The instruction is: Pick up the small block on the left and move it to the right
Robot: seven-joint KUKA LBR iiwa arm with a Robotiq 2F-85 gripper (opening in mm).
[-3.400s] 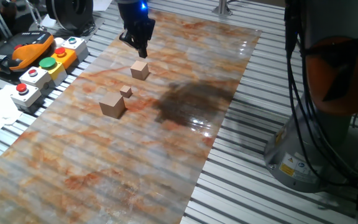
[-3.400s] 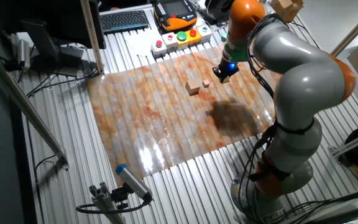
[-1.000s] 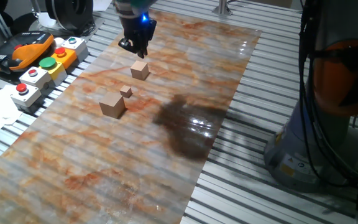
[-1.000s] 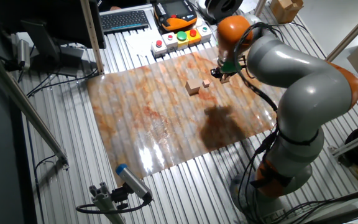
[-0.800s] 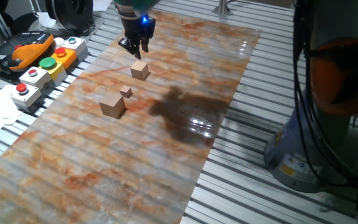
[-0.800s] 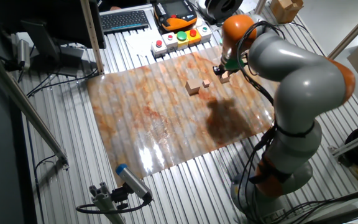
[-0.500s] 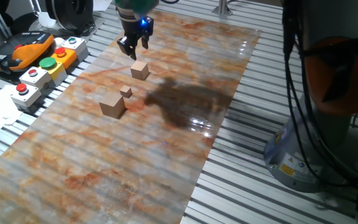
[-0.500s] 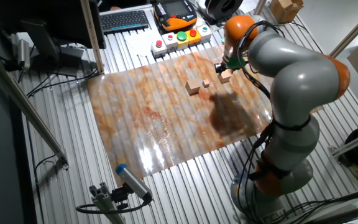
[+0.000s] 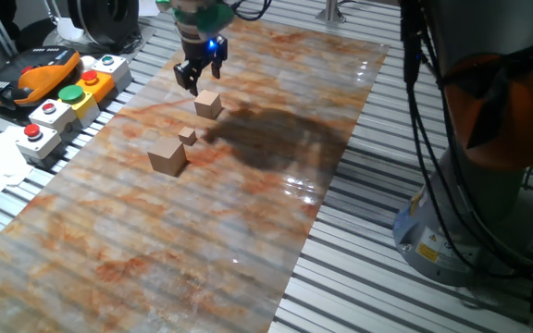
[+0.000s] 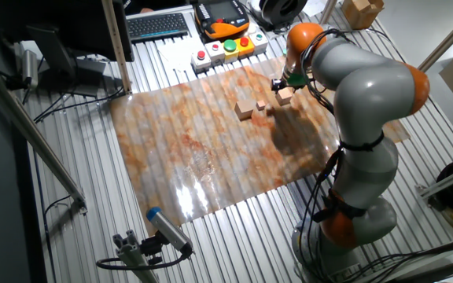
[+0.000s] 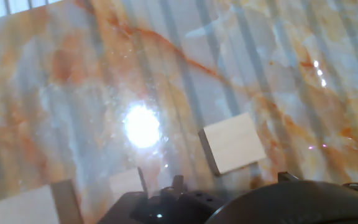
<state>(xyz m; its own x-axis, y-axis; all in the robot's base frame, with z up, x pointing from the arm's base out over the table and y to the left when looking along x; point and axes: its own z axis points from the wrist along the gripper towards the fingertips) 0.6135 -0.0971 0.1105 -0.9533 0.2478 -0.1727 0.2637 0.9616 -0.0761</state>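
Three cubes sit on the mat [image 9: 248, 185]; the gripper [image 9: 193, 79] has drifted beside the block [image 9: 208, 103], jaws apart (realigning, probably). Opposite camera: block [image 10: 285, 95] ungrasped. Hand view: block [image 11: 231, 144] below, off-centre.

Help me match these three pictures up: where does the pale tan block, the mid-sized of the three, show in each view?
One fixed view: the small block sits upper left on the mat, just below the gripper.
The other fixed view: upper right, beside the gripper.
Hand view: right of centre, seen from above.
Shared landmark: the tiny brown cube next to it.
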